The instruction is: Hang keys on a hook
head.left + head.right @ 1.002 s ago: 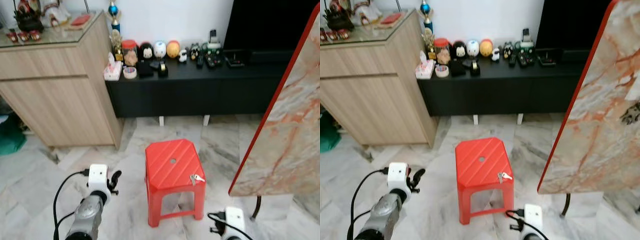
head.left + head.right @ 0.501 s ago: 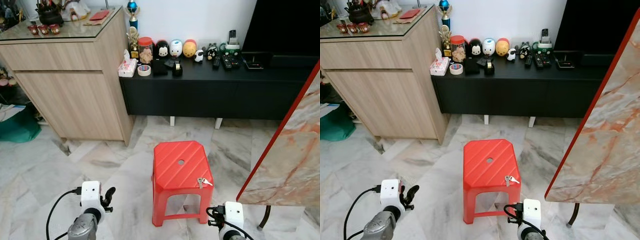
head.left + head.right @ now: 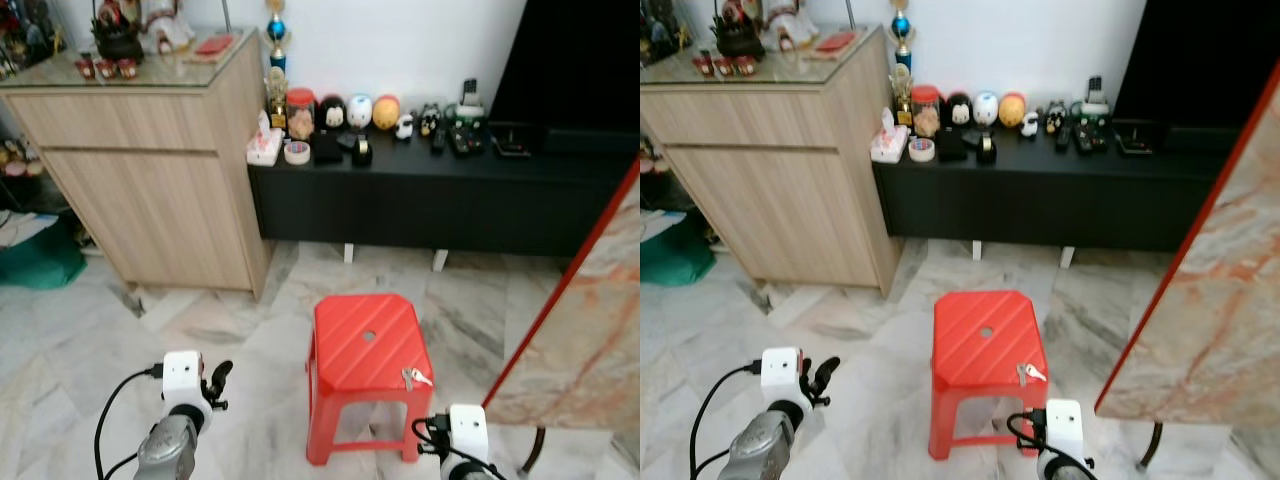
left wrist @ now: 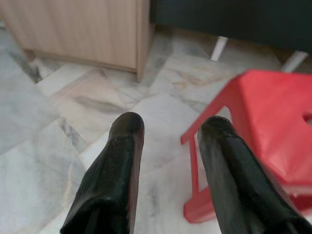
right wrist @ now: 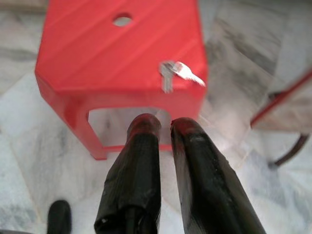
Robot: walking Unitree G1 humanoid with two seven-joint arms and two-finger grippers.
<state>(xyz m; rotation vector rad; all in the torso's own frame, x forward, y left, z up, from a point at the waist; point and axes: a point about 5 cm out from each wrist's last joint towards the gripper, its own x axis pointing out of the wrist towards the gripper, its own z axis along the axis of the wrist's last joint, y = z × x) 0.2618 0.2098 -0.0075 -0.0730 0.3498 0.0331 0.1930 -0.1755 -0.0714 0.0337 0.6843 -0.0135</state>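
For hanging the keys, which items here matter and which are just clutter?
Belongs to the job:
- keys, lying near the front right edge of the red stool
- right end effector, empty, low in front of the stool

Just lying about:
- wooden cabinet
- black low console with figurines, remotes and a tissue box
- marble slab leaning at the right

A grey-veined marble floor [image 3: 90, 330] runs to a white wall [image 3: 400, 40], a light wooden cabinet [image 3: 150, 190] (glass-topped) beside a long low black console [image 3: 450, 200].
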